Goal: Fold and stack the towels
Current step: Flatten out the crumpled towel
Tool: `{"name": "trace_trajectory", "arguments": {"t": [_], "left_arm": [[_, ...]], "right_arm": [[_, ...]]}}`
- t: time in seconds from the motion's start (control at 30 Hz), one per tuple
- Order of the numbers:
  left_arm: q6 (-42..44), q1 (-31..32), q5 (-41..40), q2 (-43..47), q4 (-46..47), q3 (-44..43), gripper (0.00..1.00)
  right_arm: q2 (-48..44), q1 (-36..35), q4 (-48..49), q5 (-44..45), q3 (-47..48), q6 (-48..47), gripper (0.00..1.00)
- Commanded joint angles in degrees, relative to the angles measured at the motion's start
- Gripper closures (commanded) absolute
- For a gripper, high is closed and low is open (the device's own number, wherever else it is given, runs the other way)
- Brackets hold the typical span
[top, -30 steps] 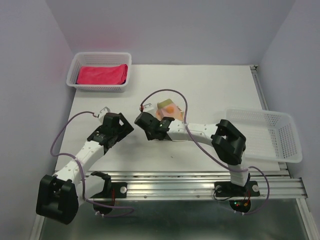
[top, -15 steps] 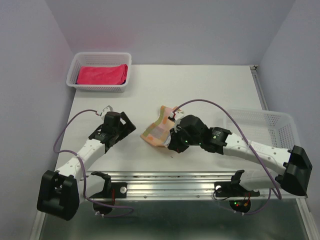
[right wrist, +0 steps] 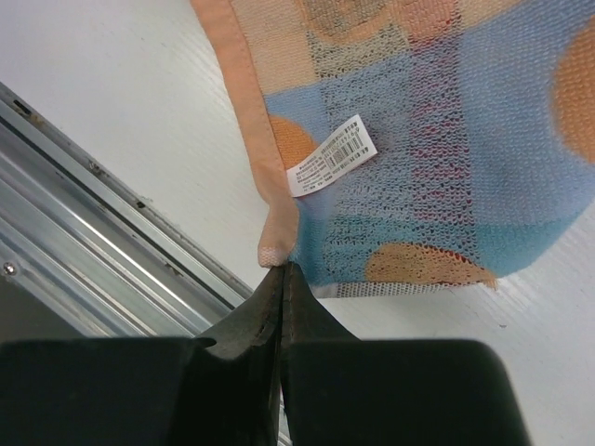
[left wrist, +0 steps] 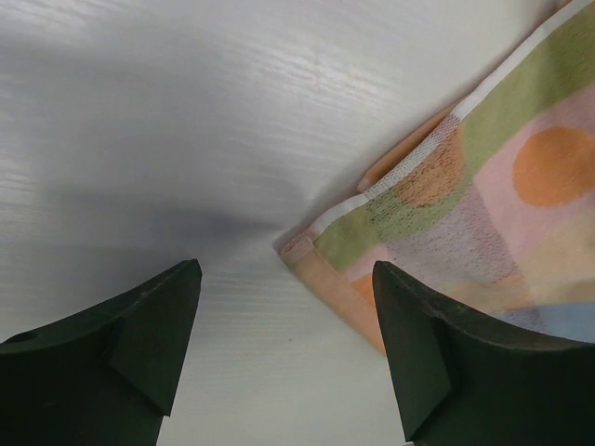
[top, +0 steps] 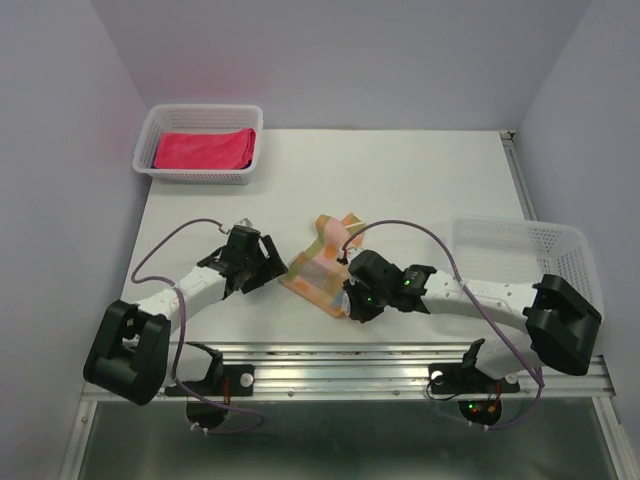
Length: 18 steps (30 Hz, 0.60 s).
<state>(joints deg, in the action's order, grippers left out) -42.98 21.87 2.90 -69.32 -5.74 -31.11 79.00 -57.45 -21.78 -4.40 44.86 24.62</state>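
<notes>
The patterned towel lies on the worktop, near the middle. The right pincer is pinched tight on its near corner. The left pincer gapes wide just beside its left corner.

Nubby woven cloth towel (paper tag), matt white table

White barcode tag on the patterned towel (its fine print illegibly small)

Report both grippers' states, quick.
Left gripper: jaws open, holding nothing.
Right gripper: jaws shut on a corner of the patterned towel.
</notes>
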Motion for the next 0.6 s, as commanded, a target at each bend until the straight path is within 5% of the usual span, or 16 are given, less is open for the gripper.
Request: {"name": "trace_trajectory", "arguments": {"t": [0.0,0.1,0.33,0.57], "left_arm": [[1.94,4.05,-0.43,-4.33,-0.06,-1.14,0.18],[0.97,5.38,-2.01,-5.74,-1.20,-1.14,0.32],[1.67,7.57,-6.23,-10.65,-2.96,-4.83,0.41],[1.24,12.84,-11.85,-16.46,-8.32,-7.91,0.61]], "right_arm": [[0.01,0.32,2.80,3.26,0.67,0.95,0.99],[-0.43,0.41,2.36,4.05,0.75,1.04,0.99],[-1.66,0.67,1.66,4.05,0.49,0.87,0.99],[-2.62,1.11,1.39,5.80,0.67,0.25,0.99]]}}
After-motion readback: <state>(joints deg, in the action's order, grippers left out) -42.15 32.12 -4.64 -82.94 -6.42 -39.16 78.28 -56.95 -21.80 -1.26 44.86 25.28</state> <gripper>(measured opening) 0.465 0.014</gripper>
